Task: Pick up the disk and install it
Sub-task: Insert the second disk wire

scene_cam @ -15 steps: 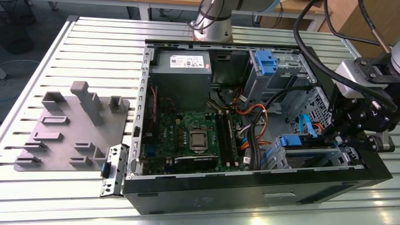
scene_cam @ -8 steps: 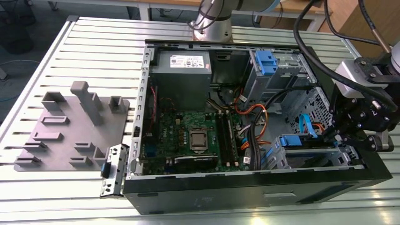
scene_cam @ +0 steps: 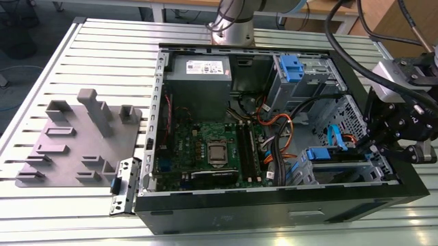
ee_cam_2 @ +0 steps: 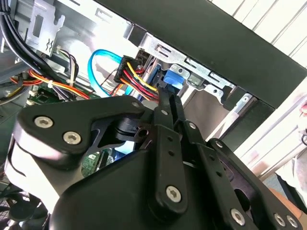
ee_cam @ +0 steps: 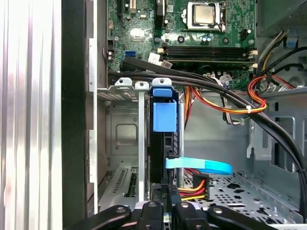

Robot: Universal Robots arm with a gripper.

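Cables [ee_cam: 225, 103] beside the bay; open space [ee_cam: 120, 139] opposite.

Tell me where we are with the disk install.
The disk already stands on edge in the drive cage at the open case's front corner, its blue rail showing. The gripper is down at its cabled end, fingers shut together against it. I can't confirm it's fully seated.

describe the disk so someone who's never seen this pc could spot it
Start at the open computer case and go to the drive cage in its corner at the exterior view's right, beside the end effector. The disk stands on edge there, with a blue tab on it.
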